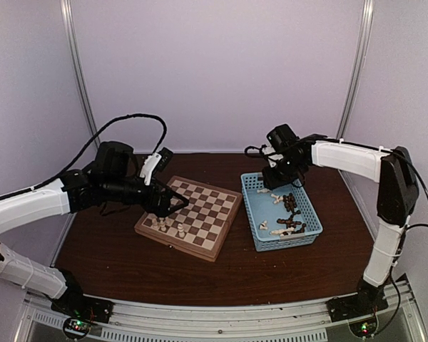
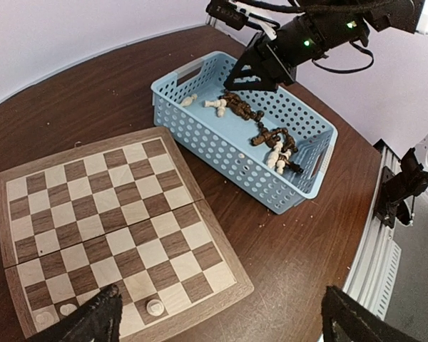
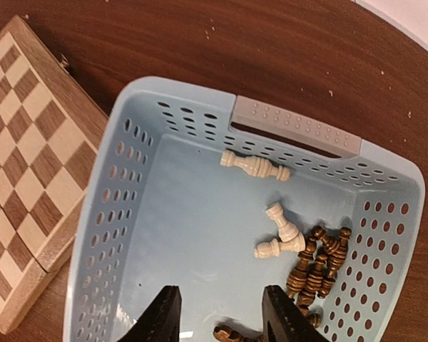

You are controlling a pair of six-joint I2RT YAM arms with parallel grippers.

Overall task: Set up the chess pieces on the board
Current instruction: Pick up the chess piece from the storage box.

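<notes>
Most pieces [image 3: 279,231] lie on their sides in the basket [image 3: 100,214]. One cream piece [image 3: 255,166] lies alone just below the grey-handled wall, two more are crossed near the middle, and a dark heap [image 3: 317,267] is tangled against the side wall. A few cream pieces [image 2: 155,306] stand on the edge row of the board [image 2: 114,214], beneath the left tool [image 2: 221,310], which hangs spread wide and empty. The right tool [image 3: 220,313] hovers over the basket with its fingers parted. Only basket floor and a dark piece lying on it show between them, so it grasps nothing.

The step in hand looks like the right tool's next pick. The lone cream piece seems the best target: nothing touches it, and it matches the row started on the board. The tool should turn so its fingers close across the piece's narrow waist, not along its length, then come straight down to straddle it. The wall is near, so the far finger needs room to avoid catching the perforations.

The crossed pair would likely nudge each other, and the dark heap could come up several at once, so both are better left for later. A lying piece must end up standing, so gripping toward the head would let the base be set down first. The board sits well to the left on the bench [image 1: 128,263], under the left tool, so the two should keep clear of each other on the way over.
</notes>
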